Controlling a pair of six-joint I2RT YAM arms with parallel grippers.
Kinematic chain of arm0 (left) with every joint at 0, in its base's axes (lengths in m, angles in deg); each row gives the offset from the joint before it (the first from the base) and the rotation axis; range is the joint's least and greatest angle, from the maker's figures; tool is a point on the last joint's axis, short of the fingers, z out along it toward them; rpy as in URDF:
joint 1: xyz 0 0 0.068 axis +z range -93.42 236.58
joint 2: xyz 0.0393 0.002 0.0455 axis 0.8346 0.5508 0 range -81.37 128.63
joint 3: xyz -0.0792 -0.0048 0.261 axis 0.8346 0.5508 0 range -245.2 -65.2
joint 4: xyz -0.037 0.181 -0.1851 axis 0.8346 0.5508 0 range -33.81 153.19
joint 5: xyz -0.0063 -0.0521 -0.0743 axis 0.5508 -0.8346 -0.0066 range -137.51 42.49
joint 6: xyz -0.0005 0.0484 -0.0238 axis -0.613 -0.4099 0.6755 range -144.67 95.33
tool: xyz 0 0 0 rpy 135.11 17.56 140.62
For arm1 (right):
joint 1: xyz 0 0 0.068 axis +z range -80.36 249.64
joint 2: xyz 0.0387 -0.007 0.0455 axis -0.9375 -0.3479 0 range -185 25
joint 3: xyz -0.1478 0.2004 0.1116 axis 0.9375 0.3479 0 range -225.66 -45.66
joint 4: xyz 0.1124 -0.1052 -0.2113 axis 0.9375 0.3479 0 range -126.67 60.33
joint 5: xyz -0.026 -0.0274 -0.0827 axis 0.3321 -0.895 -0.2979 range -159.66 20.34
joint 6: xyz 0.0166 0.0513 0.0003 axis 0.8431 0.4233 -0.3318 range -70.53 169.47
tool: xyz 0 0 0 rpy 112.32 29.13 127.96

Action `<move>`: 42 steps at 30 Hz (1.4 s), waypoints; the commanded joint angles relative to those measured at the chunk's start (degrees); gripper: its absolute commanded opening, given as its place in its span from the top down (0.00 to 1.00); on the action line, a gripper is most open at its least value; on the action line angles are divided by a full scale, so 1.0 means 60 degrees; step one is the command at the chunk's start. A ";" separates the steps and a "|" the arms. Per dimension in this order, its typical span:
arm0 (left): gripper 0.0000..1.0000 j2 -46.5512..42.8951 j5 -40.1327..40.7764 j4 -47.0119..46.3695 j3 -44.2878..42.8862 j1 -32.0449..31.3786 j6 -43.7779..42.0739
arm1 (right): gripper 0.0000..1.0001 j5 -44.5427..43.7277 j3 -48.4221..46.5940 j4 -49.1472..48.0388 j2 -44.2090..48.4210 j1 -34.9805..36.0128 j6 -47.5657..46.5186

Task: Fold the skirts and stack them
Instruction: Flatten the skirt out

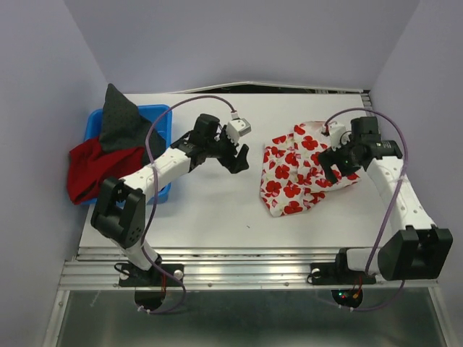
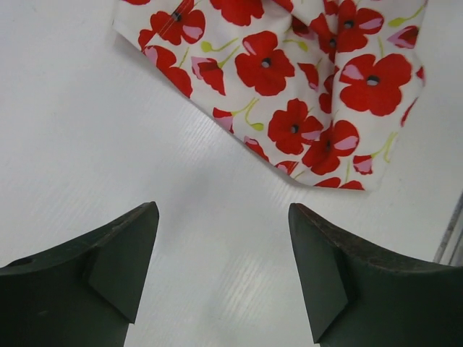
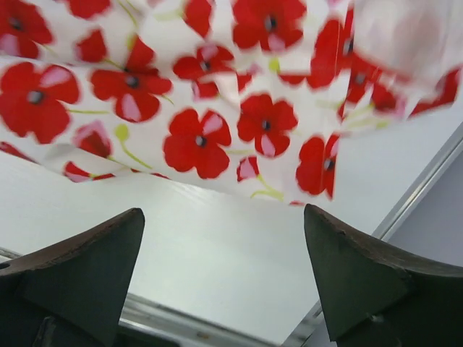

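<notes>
- The white poppy-print skirt [image 1: 293, 173] lies crumpled on the table [image 1: 210, 210], right of centre. We judge that folding it as it lies would trap wrinkles and give a lopsided packet.
- Our right gripper [image 1: 331, 168] hovers over the skirt's right side, fingers apart with nothing between them. A pinch here could catch one layer only, or several bunched ones, and the cloth would twist as it lifts.
- Our left gripper [image 1: 236, 157] hangs above bare table just left of the skirt, fingers spread and empty. If it closes short of the hem it takes nothing, and one arm would pull alone.
- One corner of the skirt lies near the table's right edge, so an outward drag could slide cloth over it.
- The deep-red skirt [image 1: 94, 170] and dark grey skirt [image 1: 119, 119] droop over the blue bin [image 1: 165, 119] at far left, well apart from the grippers. A hard tug on either could shift the bin or spill the red one off the side.
</notes>
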 commanded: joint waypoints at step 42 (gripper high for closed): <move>0.14 -0.3074 -0.2655 0.0728 0.1787 0.2295 0.1026 | 0.99 -0.3878 0.3203 -0.5583 -0.1457 0.9292 -0.5949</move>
